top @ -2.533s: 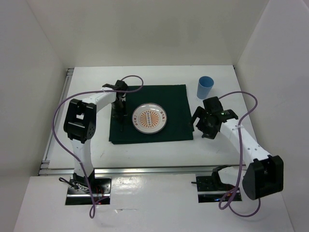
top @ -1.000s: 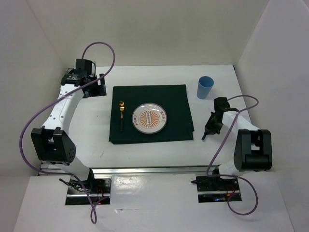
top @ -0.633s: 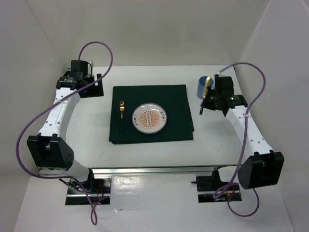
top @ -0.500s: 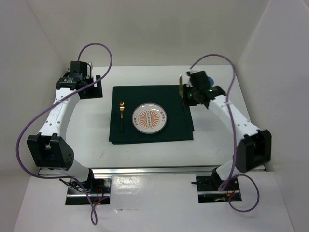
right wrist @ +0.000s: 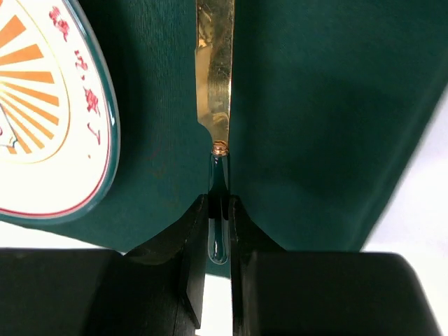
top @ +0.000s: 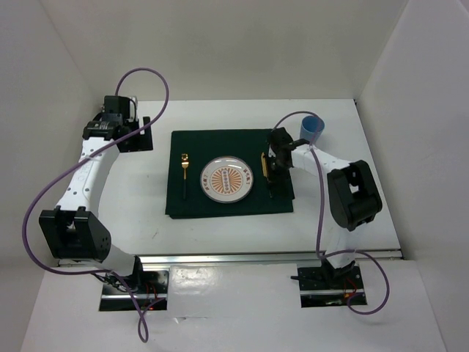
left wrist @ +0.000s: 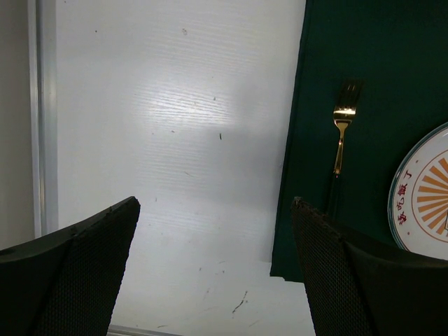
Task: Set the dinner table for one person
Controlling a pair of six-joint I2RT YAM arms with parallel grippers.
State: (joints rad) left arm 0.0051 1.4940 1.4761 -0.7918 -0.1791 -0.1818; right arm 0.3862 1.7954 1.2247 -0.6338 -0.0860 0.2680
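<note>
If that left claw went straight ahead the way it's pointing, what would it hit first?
Most likely the bare dinner table, beside the green placemat; nothing else shows ahead of the open left gripper.

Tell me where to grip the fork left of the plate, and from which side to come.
Grip the fork at its dark handle, coming straight down from above with the fingers either side of it. It lies flat on the green placemat, handle toward the near side, apart from the plate.

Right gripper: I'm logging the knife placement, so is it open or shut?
Shut: in the right wrist view the right gripper pinches the knife by its dark handle, gold blade over the placemat beside the plate.
</note>
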